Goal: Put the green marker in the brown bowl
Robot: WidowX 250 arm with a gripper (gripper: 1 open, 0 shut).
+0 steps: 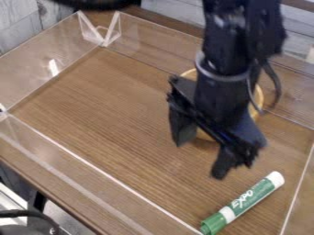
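Dark wood-grain tabletop (105, 101) is being enclosed by clear acrylic walls (55, 50), and at its near right edge the green marker (243, 215) is lying flat and diagonal — green cap toward the front, white barrel angling up to the right. Above it and slightly left, the black hand (205, 150) is being held pointing down with its two fingers (182, 128) spread wide, nothing between them, apart from the marker. Behind the arm, the brown bowl (260, 96) is being mostly hidden — only slivers of its tan rim are showing.
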